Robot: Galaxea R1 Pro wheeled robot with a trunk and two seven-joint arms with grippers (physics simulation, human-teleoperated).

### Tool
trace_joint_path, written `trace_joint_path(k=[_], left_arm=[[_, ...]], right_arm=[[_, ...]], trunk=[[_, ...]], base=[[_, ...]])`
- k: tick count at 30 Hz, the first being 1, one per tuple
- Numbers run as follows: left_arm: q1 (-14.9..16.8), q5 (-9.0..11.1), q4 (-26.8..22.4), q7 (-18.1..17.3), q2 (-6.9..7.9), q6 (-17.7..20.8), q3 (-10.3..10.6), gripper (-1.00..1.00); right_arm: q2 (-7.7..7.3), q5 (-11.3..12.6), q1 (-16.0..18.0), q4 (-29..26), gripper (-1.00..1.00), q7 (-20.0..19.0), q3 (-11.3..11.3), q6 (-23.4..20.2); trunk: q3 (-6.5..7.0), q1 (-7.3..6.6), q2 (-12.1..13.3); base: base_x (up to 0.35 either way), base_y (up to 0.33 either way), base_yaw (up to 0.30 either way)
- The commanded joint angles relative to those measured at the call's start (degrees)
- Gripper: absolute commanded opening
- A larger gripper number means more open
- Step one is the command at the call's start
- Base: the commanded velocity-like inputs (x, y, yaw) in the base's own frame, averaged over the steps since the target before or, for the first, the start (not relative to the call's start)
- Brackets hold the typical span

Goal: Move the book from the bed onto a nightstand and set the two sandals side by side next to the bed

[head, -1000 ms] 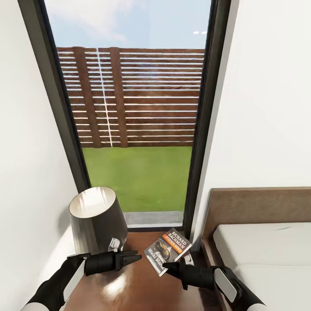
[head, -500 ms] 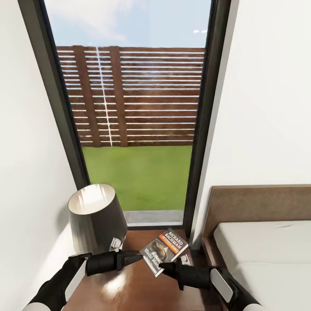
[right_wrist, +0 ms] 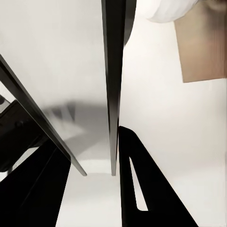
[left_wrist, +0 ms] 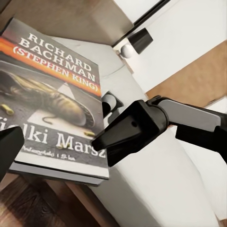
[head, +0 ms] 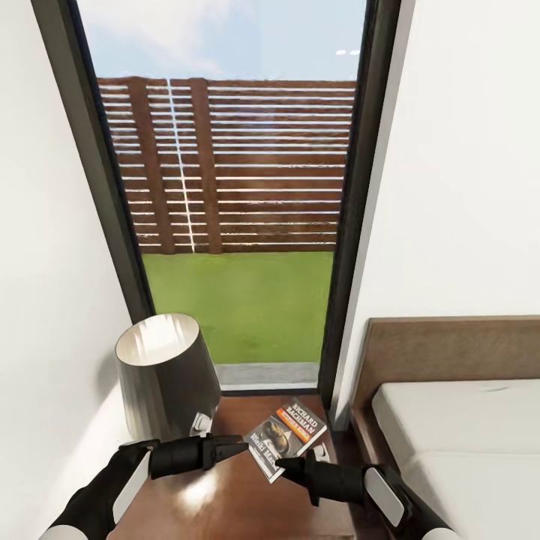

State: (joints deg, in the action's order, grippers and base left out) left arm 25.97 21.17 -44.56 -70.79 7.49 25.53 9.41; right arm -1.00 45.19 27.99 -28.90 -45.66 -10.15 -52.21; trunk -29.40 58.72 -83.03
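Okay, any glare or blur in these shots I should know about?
Head view: a bright glare patch on the glossy nightstand beside the lamp. Left wrist view: the book cover looks soft up close. Right wrist view: dark, hard-edged finger silhouettes.

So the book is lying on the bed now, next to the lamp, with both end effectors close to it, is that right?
Not quite. The book is held in the right end effector above the nightstand, not on the bed; the head view shows it. The rest holds: the lamp stands beside it, and the left end effector and right end effector are both close.
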Motion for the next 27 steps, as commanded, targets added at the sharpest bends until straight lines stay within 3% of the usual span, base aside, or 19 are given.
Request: trace_joint_path(k=[1,6,14,18,27], left_arm=[[0.04,0.53,-0.07,-0.05,0.07,0.62,0.27,1.00],[0.05,0.49,-0.59,-0.27,0.07,0.70,0.34,1.00],[0.04,0.52,-5.39,-0.48,0.07,1.17,0.37,1.00],[0.06,0.51,-8.03,-0.49,0.07,3.23,0.32,1.00],[0.02,0.53,-8.39,-0.38,0.36,4.97,0.31,1.00]], right_arm=[[-0.06,0.25,0.05,0.02,-1.00,-0.17,-0.24,-0.08],[-0.06,0.25,0.05,0.07,-1.00,-0.14,-0.23,-0.01],[-0.06,0.24,0.05,0.08,-1.00,-0.14,-0.22,0.00],[-0.06,0.14,0.05,0.08,-1.00,-0.12,-0.22,0.02],[-0.06,-0.01,0.05,0.08,-1.00,-0.13,-0.22,0.25]], trunk=[[-0.24,0.22,-0.45],[-1.14,1.32,-2.46],[-2.58,3.08,-5.66],[-3.30,3.96,-7.27],[-4.91,5.93,-10.88]], base=[[0.000,0.000,0.000],[0.000,0.000,0.000],[0.000,0.000,0.000],[0.000,0.000,0.000],[0.000,0.000,0.000]])
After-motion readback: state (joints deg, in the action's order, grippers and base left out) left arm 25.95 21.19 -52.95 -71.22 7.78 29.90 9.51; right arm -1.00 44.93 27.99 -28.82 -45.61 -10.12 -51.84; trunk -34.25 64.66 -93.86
